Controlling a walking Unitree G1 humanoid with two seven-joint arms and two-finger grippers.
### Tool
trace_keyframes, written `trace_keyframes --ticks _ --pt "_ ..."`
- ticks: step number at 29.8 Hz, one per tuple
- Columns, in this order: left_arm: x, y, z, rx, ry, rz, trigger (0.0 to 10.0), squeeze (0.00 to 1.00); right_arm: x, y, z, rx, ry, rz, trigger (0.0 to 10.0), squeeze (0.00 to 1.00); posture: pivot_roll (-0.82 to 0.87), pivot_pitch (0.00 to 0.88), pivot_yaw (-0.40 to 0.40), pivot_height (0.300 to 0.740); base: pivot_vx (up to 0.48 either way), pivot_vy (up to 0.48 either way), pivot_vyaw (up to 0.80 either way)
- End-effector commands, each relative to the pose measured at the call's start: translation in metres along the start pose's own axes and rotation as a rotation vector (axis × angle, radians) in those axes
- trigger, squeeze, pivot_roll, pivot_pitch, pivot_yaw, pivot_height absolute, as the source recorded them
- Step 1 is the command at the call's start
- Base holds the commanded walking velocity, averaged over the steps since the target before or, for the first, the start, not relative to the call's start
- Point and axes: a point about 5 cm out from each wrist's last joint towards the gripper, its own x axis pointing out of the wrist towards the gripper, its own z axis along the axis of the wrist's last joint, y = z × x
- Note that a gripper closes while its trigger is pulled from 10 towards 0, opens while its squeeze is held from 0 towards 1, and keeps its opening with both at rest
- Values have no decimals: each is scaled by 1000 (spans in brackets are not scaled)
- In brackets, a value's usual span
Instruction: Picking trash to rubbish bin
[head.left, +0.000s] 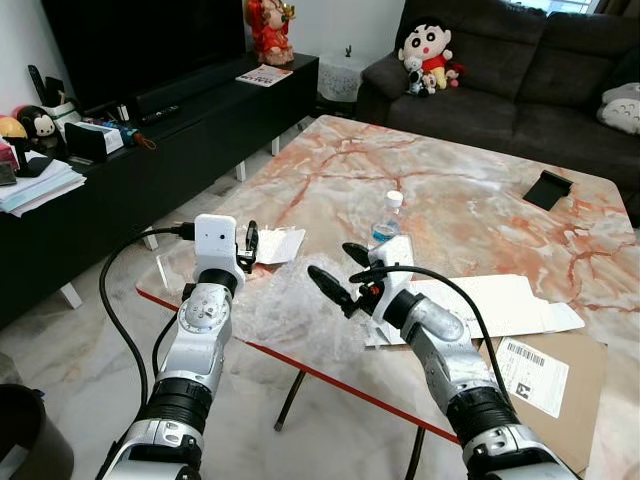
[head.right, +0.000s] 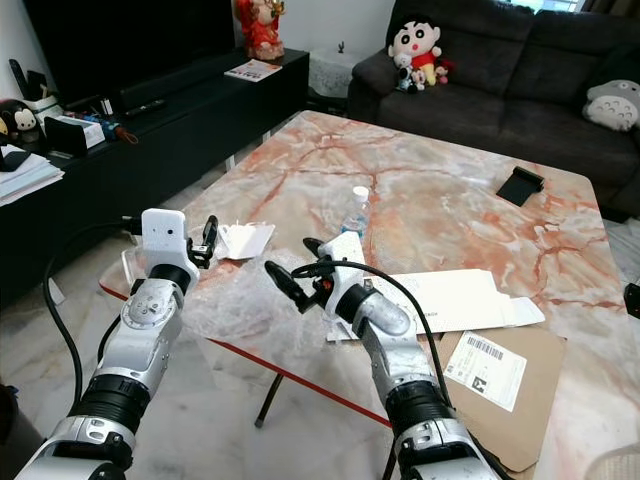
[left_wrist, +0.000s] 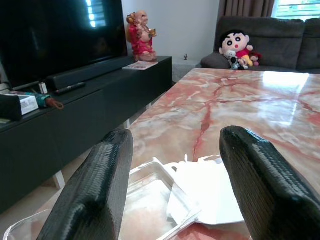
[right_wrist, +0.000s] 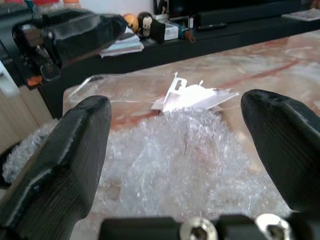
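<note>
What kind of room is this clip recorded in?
Most likely a home living room. A dark sofa with soft toys stands behind a marble coffee table, and a big television sits on a long black cabinet along the wall.

We count one sheet of bubble wrap (head.left: 285, 305), one water bottle (head.left: 388, 222), one clear plastic tray (left_wrist: 150, 187), one crumpled white wrapper (head.left: 277, 244), one flattened white box (head.left: 500, 303) and one brown mailer (head.left: 560, 385) on the table (head.left: 450, 190). Several plush toys (head.left: 428, 55) on the sofa (head.left: 520, 70), one red figurine (head.left: 270, 30).
</note>
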Motion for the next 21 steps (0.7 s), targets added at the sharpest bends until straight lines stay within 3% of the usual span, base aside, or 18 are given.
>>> trace_keyframes --ticks 1,6,14,21 --pt "-2 -2 0 -5 7 -12 10000 0 -2 2 -5 -12 43 5 10000 0 -1 0 -79 740 0 0 0" --pt "-4 -2 -3 -6 21 -22 10000 0 -4 16 -14 2 82 82 10000 0 -5 0 -78 740 0 0 0" --pt "-2 -4 -1 -12 15 -28 10000 0 11 29 -8 -17 69 69 10000 0 -2 0 -77 740 0 0 0" --pt "-2 -2 -1 -11 14 -24 10000 0 13 35 -8 -29 71 82 10000 0 -2 0 -79 740 0 0 0"
